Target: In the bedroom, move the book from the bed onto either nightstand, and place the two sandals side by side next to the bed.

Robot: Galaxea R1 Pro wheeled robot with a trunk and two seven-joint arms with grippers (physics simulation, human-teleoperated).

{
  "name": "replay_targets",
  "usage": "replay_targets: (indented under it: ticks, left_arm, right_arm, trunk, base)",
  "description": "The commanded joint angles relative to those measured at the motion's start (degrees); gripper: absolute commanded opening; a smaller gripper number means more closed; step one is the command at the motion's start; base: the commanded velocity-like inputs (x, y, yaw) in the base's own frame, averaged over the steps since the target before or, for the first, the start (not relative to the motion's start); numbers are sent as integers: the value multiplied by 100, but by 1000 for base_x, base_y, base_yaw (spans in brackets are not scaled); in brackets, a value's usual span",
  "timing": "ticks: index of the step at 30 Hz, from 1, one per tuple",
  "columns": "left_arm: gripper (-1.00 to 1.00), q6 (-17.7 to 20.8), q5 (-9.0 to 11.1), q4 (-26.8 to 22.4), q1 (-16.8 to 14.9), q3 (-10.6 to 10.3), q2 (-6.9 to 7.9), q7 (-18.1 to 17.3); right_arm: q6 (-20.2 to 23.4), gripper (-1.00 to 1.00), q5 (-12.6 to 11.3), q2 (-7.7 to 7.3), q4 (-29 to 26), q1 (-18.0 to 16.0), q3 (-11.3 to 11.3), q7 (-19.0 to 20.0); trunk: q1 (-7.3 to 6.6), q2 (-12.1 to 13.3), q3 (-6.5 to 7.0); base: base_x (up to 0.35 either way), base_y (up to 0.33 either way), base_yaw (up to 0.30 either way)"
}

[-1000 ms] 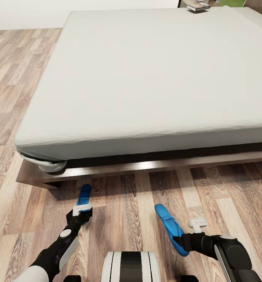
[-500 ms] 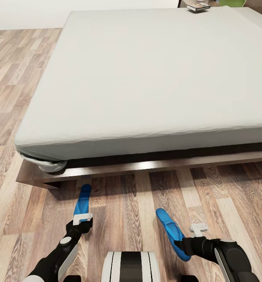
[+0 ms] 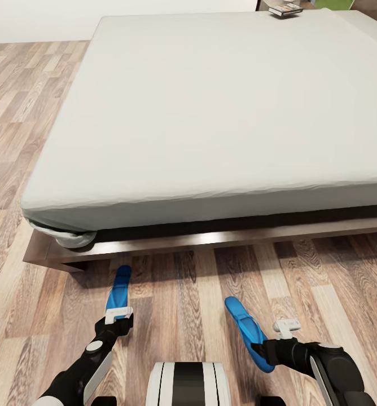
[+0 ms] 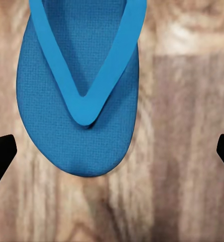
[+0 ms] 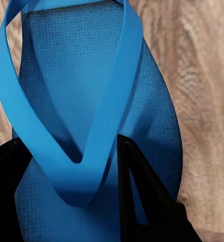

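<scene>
The bed (image 3: pixel 211 113) with its off-white mattress spans the head view. A small dark book (image 3: pixel 285 9) lies on the mattress at its far edge. One blue sandal (image 3: pixel 119 289) lies flat on the wood floor by the bed frame. My left gripper (image 3: pixel 119 314) is open at its toe end. In the left wrist view that sandal (image 4: pixel 81 91) lies ahead of the gripper (image 4: pixel 112 151), whose fingertips (image 4: pixel 1 154) are wide apart. My right gripper (image 3: pixel 262 351) is shut on the second blue sandal (image 3: pixel 245 330), tilted over the floor. In the right wrist view the dark fingers (image 5: pixel 142 196) clamp this sandal (image 5: pixel 91 75) at the sole and strap.
The low dark wood bed frame (image 3: pixel 211 239) runs across just beyond both sandals. A bunched sheet corner (image 3: pixel 70 237) hangs at the frame's left end. Bare plank floor (image 3: pixel 183 293) separates the two sandals. My own base (image 3: pixel 188 383) is at the near edge.
My left gripper has drawn back a little from the left sandal, which stays on the floor. The right gripper and its sandal have shifted slightly toward me.
</scene>
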Motion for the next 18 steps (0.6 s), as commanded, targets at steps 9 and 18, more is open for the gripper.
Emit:
replay_targets:
  ticks: [9,18]
  left_arm:
    - [100,23,77,-31,-3,-38,21,51]
    - [100,48,79,-36,-3,-37,25,50]
  right_arm:
    - [22,-100,63,-2,-7,-3,2,43]
    - [23,-100,63,-5,-7,-3,2,34]
  trunk:
    - [-1,-1,-3]
    - [-1,-1,-3]
  base:
    - [0,0,0]
    - [0,13,0]
